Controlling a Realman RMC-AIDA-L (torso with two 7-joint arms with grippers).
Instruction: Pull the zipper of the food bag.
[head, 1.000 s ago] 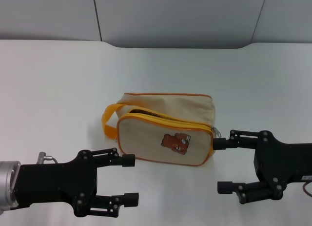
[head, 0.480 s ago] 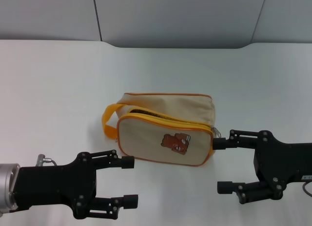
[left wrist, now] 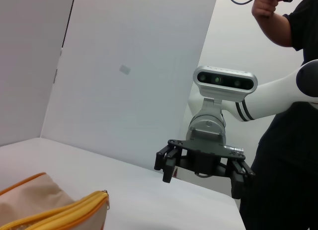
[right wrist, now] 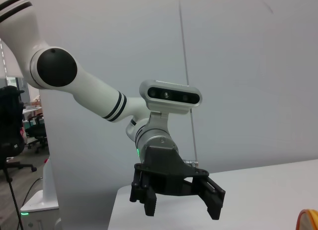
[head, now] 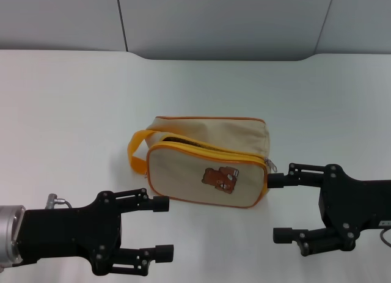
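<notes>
The food bag (head: 208, 167), cream with orange-yellow piping and a brown bear picture, lies on the white table mid-view. Its zipper (head: 208, 150) strip curves along the top edge, with a dark gap at the left end. A small silver pull tab (head: 272, 167) hangs at the bag's right end. An orange-yellow loop handle (head: 135, 150) sticks out to the left. My left gripper (head: 161, 228) stands open near the bag's front left corner. My right gripper (head: 277, 208) is open just right of the bag, its upper finger close below the tab. Neither touches the bag.
The white table (head: 73, 99) runs back to a grey wall. The left wrist view shows a bag corner (left wrist: 54, 210), the right gripper (left wrist: 201, 183) and a person (left wrist: 293, 115) behind it. The right wrist view shows the left gripper (right wrist: 182, 209).
My left gripper has stayed where it was. The right gripper and the bag have not moved.
</notes>
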